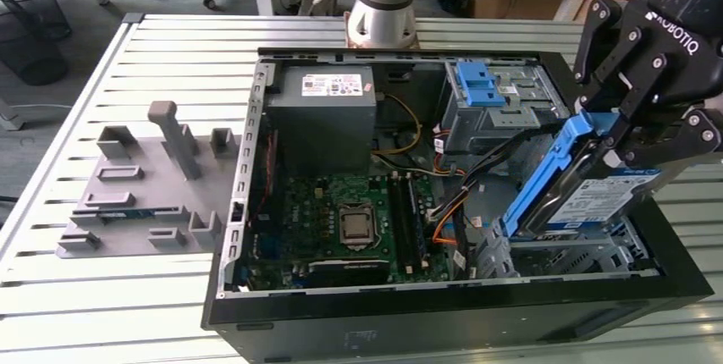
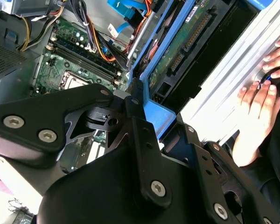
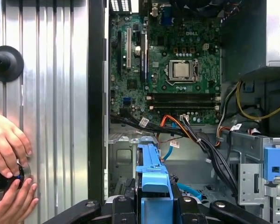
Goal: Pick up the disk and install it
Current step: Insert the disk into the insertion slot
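Observation:
My gripper (image 1: 619,131) is shut on the disk (image 1: 576,186), a silver drive with a blue-and-white label in a blue plastic frame. I hold it tilted on edge, at the exterior view's right, over the open computer case (image 1: 237,212). Its lower end hangs just above the grey metal drive bay (image 1: 576,254) in the case's near right corner. In the second wrist view the disk's green underside (image 2: 186,42) faces the camera, and the black fingers (image 2: 130,100) clamp the blue frame. In the first wrist view the disk's blue edge (image 3: 151,177) points down toward the bay floor (image 3: 123,154).
Inside the case lie the motherboard (image 1: 350,212), the grey power supply (image 1: 328,106), loose cables (image 1: 452,203), and a blue latch on a grey cage (image 1: 480,85). A grey fixture (image 1: 147,178) sits on the slatted table at the exterior view's left. A person's hands (image 3: 9,154) rest beside the case.

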Available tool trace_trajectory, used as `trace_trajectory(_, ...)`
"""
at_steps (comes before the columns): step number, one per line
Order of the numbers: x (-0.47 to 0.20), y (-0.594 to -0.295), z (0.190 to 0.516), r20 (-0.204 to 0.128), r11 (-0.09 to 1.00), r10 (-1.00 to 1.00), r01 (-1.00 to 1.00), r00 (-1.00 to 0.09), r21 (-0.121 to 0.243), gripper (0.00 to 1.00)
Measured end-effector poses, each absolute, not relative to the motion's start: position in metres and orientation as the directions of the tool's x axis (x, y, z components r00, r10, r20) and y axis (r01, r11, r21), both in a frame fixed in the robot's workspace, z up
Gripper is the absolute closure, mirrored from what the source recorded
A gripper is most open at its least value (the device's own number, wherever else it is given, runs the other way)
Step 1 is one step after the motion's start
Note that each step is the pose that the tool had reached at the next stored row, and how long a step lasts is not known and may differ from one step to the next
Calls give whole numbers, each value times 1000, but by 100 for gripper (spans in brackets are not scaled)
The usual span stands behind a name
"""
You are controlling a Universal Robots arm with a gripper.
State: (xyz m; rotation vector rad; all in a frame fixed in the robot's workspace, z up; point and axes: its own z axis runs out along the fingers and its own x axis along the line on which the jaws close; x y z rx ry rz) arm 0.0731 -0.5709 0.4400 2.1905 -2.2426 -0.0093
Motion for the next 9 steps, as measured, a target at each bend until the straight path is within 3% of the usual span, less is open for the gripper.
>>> trace_trajectory(9, 73, -571, 436, 1, 23, -1000, -1000, -23, 9, 64)
